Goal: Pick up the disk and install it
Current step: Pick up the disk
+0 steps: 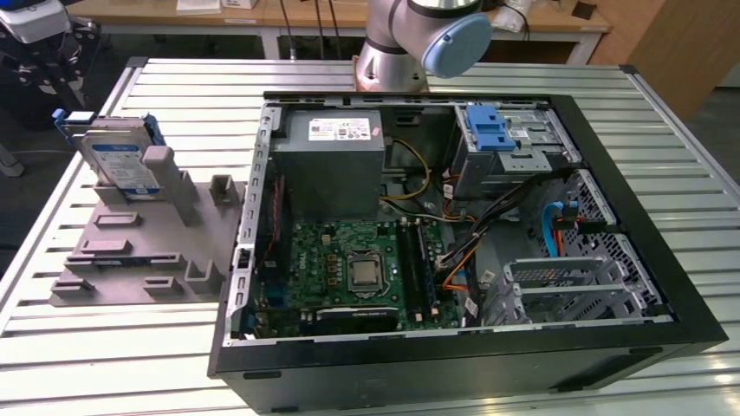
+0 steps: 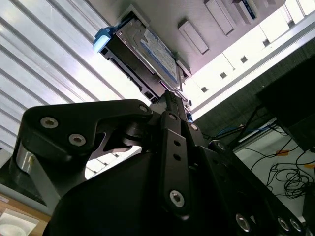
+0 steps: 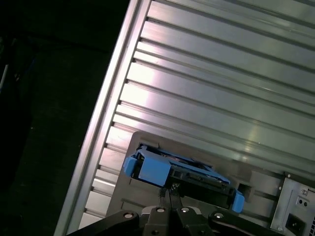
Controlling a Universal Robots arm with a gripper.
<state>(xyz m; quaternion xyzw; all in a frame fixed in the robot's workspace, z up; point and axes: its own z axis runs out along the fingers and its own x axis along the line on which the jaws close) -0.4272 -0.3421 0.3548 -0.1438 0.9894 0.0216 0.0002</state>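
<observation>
We find the disk (image 1: 121,165) standing on edge in the grey stand (image 1: 139,260), at the exterior view's left — just ahead of our gripper (image 3: 170,191), its fingers pressed together, empty; the disk's long edge runs across them.

black claw (image 3: 170,192). just ahead of its tips, the silver-grey disk (image 1: 121,165) with a blue-and-white label (image 2: 160,51) and a bright blue bracket (image 3: 152,169). under them, a plain grey stand (image 1: 151,251) on the silver table (image 3: 221,83), ribbed in stripes.
</observation>
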